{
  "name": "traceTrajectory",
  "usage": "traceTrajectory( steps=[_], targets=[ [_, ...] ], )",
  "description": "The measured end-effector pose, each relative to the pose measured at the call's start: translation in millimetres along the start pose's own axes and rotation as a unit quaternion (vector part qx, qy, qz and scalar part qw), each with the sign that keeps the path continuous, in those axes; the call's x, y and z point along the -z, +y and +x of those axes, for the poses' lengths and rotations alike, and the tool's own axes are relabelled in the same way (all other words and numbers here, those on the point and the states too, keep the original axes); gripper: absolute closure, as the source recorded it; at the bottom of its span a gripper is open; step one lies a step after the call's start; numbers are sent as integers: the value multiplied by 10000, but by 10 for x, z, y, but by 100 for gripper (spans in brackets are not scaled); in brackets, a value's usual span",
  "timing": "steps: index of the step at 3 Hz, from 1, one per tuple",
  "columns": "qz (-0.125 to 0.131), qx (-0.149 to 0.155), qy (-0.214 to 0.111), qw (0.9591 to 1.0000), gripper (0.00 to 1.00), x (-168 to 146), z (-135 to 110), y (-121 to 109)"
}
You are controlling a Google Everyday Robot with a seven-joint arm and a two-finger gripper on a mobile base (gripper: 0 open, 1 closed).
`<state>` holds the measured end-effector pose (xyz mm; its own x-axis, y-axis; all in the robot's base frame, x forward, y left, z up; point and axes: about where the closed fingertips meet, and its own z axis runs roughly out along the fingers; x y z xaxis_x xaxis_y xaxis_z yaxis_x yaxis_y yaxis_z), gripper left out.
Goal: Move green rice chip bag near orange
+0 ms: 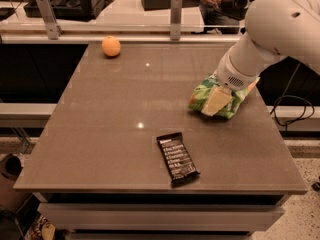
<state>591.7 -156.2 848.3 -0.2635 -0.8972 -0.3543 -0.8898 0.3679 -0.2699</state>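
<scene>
Table: brown top (100, 149), glass rail along the back edge
Bag: green rice chip bag (200, 96) lies crumpled near the right edge, about mid-depth
Gripper: gripper (218, 101) is right down on the bag, and it's actually clamped
Orange: orange (111, 46) is at the far-left corner, well apart, diagonally up-left from the gripper
Arm: white arm (280, 29) drops in from the upper right, wrist angled down-left
Clutter: black bar wrapper (177, 157) is near the front, and we reckon it's off that diagonal

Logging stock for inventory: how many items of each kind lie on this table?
Fruit: 1, the orange
Snack bags: 1, the green bag, with the claw down on it
Bars: 1, the black bar
Total: 3
</scene>
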Motion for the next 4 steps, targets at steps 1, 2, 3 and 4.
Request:
traceTrajectory(
  steps=[1, 2, 3, 4],
  targets=[
    [202, 108, 144, 9996, 100, 243, -128, -226],
    [481, 281, 107, 9984, 100, 454, -372, -502],
    [768, 527, -160, 9955, 100, 569, -720, -740],
    [926, 740, -695, 9905, 100, 576, -1054, -917]
  ],
)
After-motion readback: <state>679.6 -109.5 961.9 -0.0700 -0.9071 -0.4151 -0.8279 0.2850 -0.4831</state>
